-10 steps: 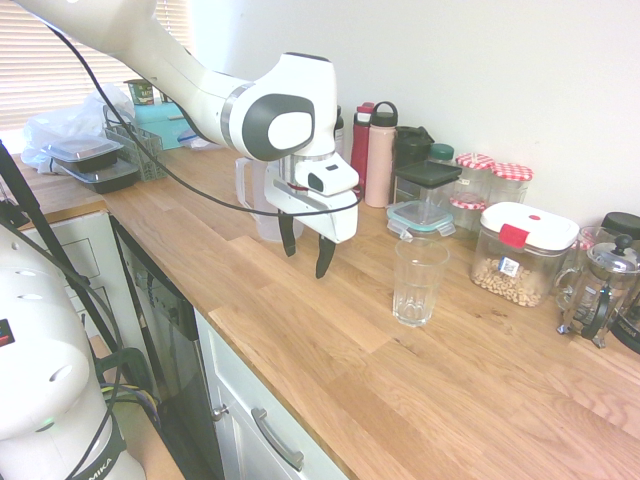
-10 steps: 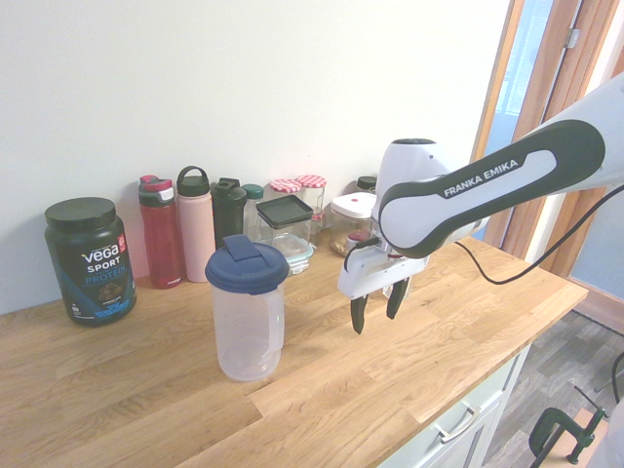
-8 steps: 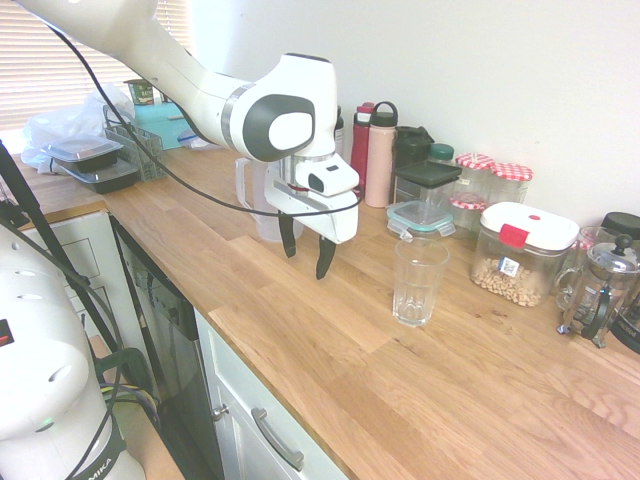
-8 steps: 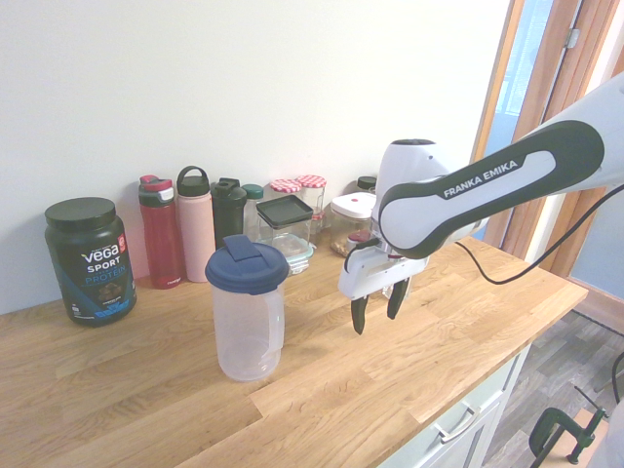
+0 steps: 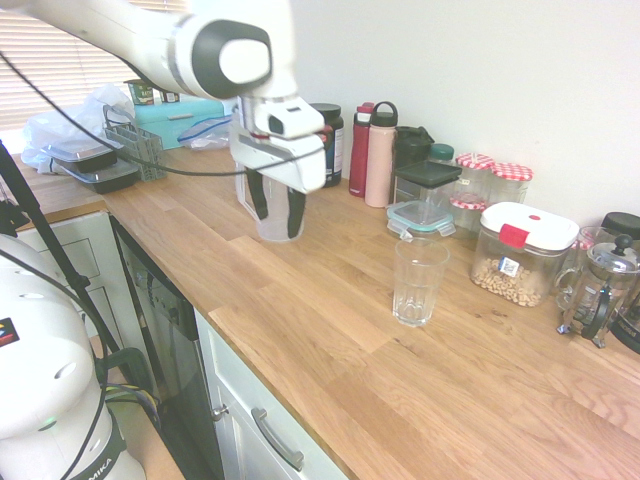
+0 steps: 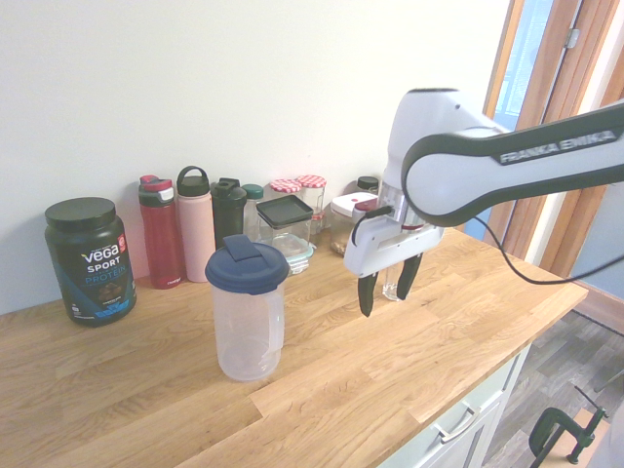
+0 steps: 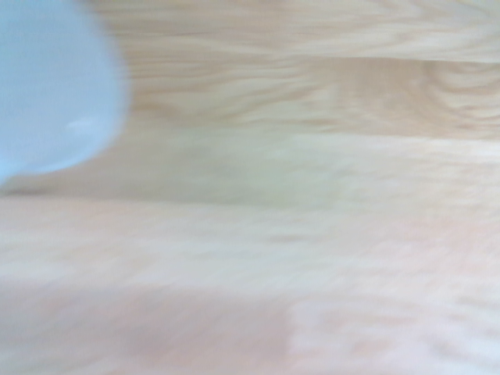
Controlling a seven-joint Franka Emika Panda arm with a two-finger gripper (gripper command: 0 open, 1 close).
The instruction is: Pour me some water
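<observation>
A clear plastic jug [image 6: 247,322] with a dark blue lid stands upright on the wooden worktop [image 6: 322,390]. In the first exterior view the jug [image 5: 243,187] is mostly hidden behind my gripper [image 5: 275,205], which hangs open just in front of it, holding nothing. An empty ribbed drinking glass [image 5: 417,281] stands to the right, apart from the gripper. From the other side my gripper [image 6: 387,285] hangs above the worktop to the right of the jug, fingers pointing down. The wrist view shows blurred wood and a pale blue rounded shape [image 7: 47,86] at one corner.
Along the wall stand a protein tub [image 6: 90,259], a red bottle [image 6: 160,232], a pink bottle [image 6: 195,223], a dark bottle [image 6: 229,212], jars and lidded containers [image 5: 523,253], and a French press [image 5: 603,285]. Food trays [image 5: 92,162] sit at the worktop's far left.
The arm has swung away from the glass toward the jug and risen a little. The gripper stays open and empty. Jug and glass have not moved.
</observation>
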